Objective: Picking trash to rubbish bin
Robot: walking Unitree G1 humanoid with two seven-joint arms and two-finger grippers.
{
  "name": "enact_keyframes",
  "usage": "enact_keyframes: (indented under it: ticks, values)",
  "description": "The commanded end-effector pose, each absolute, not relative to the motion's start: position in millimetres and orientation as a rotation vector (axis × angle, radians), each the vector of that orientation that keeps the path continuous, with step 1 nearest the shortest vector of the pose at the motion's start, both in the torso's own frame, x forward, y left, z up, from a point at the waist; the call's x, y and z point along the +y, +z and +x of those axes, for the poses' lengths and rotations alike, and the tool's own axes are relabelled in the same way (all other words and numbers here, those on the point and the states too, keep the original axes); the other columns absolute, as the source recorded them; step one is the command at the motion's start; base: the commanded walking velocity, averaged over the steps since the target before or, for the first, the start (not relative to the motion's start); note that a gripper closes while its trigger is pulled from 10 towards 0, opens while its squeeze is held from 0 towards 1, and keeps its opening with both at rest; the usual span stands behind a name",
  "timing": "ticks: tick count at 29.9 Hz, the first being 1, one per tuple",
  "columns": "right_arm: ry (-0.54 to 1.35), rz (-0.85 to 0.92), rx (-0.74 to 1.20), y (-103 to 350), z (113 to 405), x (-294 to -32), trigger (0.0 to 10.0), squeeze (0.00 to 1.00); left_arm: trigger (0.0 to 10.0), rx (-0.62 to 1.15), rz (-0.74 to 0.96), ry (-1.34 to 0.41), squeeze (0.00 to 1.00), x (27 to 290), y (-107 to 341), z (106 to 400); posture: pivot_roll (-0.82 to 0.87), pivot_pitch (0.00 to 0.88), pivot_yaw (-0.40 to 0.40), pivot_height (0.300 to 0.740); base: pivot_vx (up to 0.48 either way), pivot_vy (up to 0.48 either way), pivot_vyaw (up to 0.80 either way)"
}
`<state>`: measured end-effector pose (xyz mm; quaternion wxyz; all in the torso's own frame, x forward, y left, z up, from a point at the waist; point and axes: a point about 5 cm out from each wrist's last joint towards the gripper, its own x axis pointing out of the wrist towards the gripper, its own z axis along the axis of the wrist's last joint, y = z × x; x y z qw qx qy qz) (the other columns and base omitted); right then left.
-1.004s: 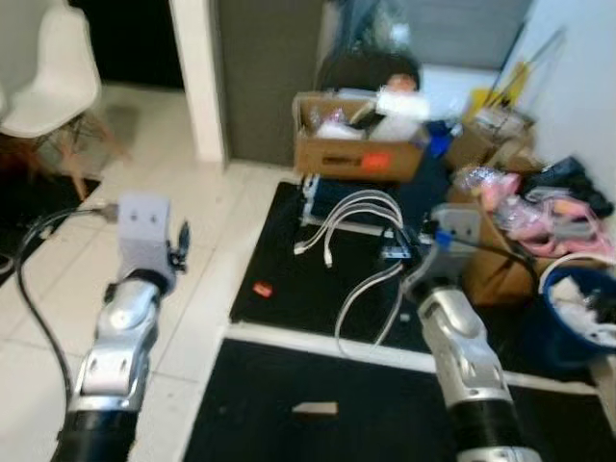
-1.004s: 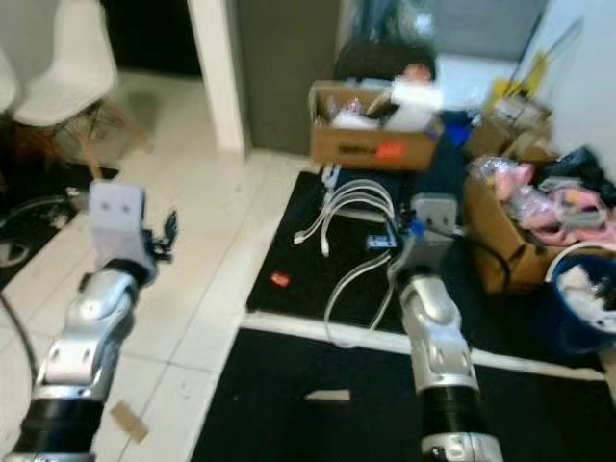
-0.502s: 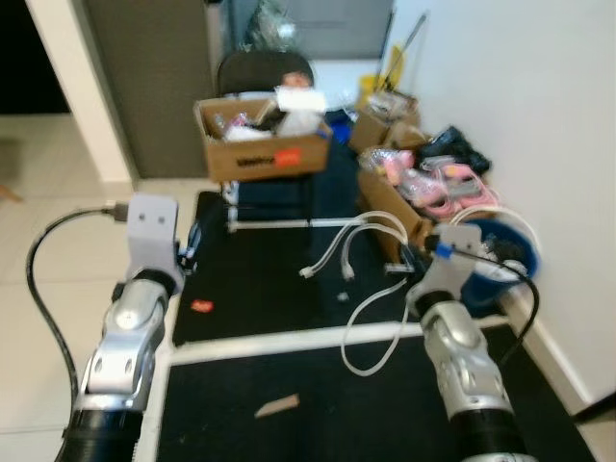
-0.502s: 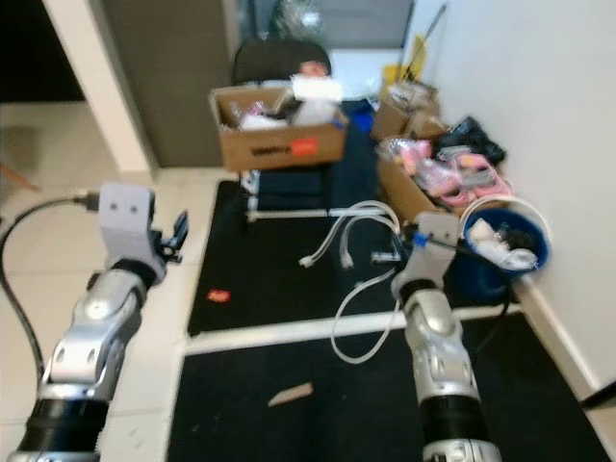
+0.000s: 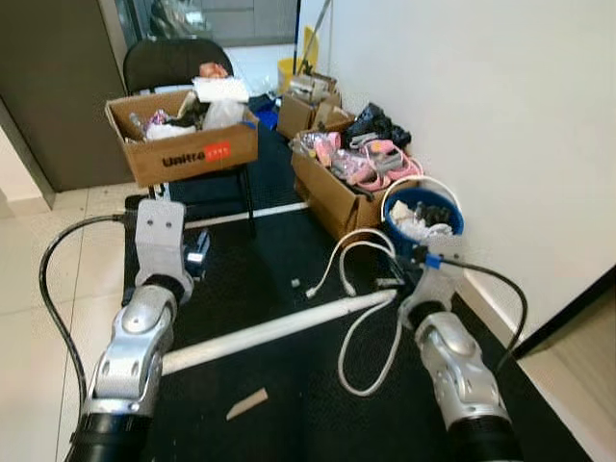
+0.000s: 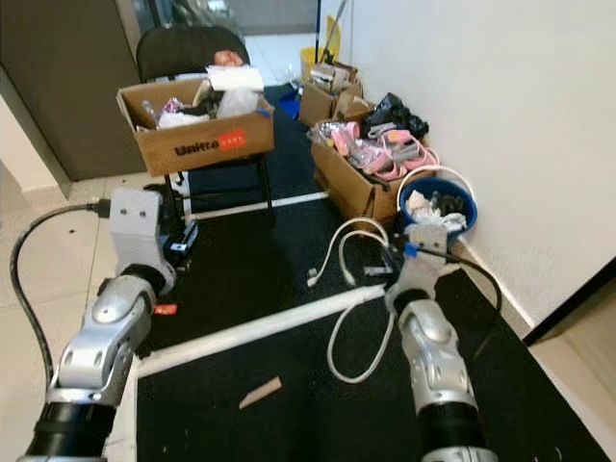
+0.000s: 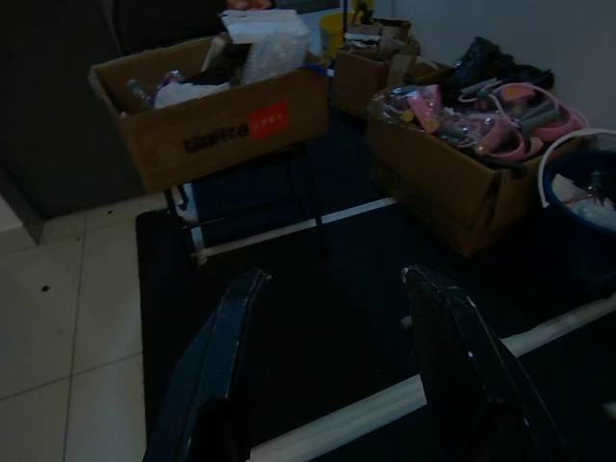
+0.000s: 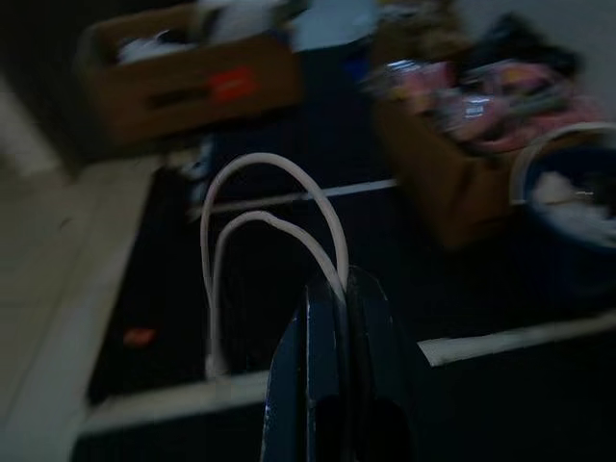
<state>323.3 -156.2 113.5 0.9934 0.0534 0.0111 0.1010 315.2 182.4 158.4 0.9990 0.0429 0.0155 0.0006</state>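
Cable (image 6: 339, 289) hangs in white loops from the right pincer (image 8: 332, 289), fingers clamped on it, above the black mat (image 6: 289, 279) near the blue bin (image 6: 438, 207) by the wall. Left pincer (image 7: 332, 289) hovers, fingers apart.

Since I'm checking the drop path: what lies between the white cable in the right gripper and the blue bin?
Nothing visible. The right gripper holds the white cable, and the blue bin sits just ahead against the wall, beside the cardboard box.

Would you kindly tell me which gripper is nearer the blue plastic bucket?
Right. The right gripper, shut on the white cable, hangs just before the blue plastic bucket; the left gripper is far across the mat.
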Motion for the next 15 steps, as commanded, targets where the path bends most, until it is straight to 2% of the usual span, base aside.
enact_keyframes:
  ticks: [1, 15]
  values:
    - [0.240, 0.081, 0.072, 100.8, 317.3, -151.0, 10.0, 0.00, 10.0, 0.070, 0.088, 0.002, 0.00, 187.1, 150.6, 312.3, 0.05, 0.095, -0.009, 0.740, 0.315, 0.000, 0.00]
    - [0.249, 0.075, 0.089, 97.5, 316.6, -150.0, 10.0, 0.00, 10.0, 0.075, 0.090, -0.037, 0.00, 183.7, 151.1, 311.5, 0.05, 0.096, -0.004, 0.740, 0.376, 0.000, 0.00]
